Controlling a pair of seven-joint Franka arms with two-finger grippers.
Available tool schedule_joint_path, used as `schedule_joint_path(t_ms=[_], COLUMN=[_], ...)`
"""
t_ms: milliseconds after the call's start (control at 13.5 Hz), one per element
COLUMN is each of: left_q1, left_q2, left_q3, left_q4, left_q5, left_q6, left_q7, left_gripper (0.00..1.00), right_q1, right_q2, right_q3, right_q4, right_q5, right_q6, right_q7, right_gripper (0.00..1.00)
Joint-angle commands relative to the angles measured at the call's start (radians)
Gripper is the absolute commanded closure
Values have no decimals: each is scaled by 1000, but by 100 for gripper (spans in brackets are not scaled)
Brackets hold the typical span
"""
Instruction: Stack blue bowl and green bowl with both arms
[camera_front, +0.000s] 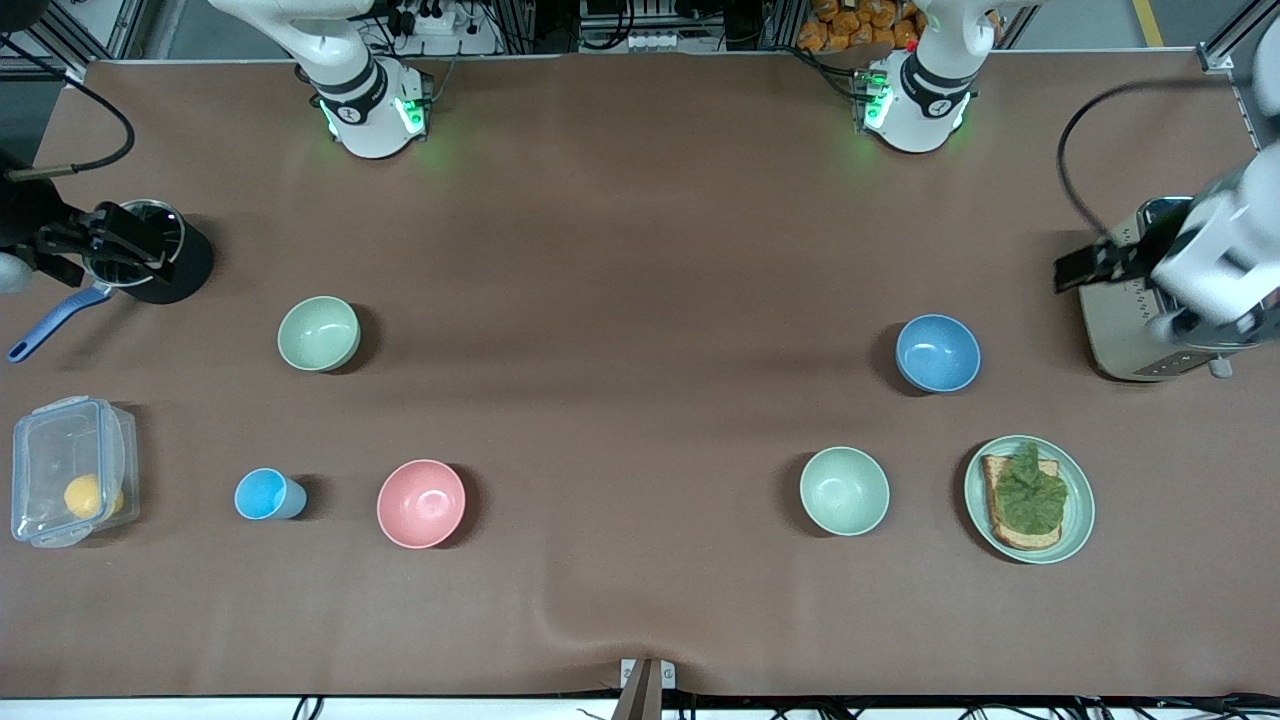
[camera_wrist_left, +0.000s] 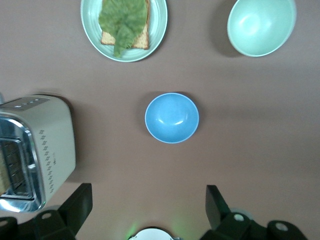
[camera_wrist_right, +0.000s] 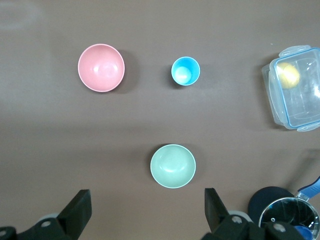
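Nearest the camera sit the pink bowl (camera_front: 421, 503) and the paler bowl (camera_front: 844, 490), while the blue bowl (camera_front: 937, 352) and green bowl (camera_front: 318, 333) lie well apart on the bench (camera_front: 620, 300) — so each released claw, left claw (camera_wrist_left: 145, 210) and right claw (camera_wrist_right: 145, 212), hovers above its own.

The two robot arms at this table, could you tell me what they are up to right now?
Nothing is being handled yet. The left gripper hangs open high over the toaster, looking down on the round matte sky-blue bowl. The right gripper hangs open above the black pot, looking down on the round dull sage-green bowl. Both bowls sit apart on the brown table, untouched and unstacked, one toward each arm's end.
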Motion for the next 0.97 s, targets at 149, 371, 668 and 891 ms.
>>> schedule_joint_path(t_ms=[149,371,668,891], left_q1=[50,104,128,139], left_q2=[-10,1,79,127], left_q3=[-4,-6,-4,-4], left_q4=[-357,-577,-677,-677], left_q5=[27,27,27,27], left_q6=[352,634,775,810], left_q7=[12,12,13,17], left_gripper=[0,0,0,4], right_q1=[-67,-99,-133,-134], right_q2=[45,45,44,45], right_q3=[-4,-4,-2,-2], right_q4=[-48,-235,-407,-487], right_q5=[1,1,-1,4], right_q6=[24,183,315,363], right_q7=[5,-49,-173,-175], right_gripper=[0,0,0,0])
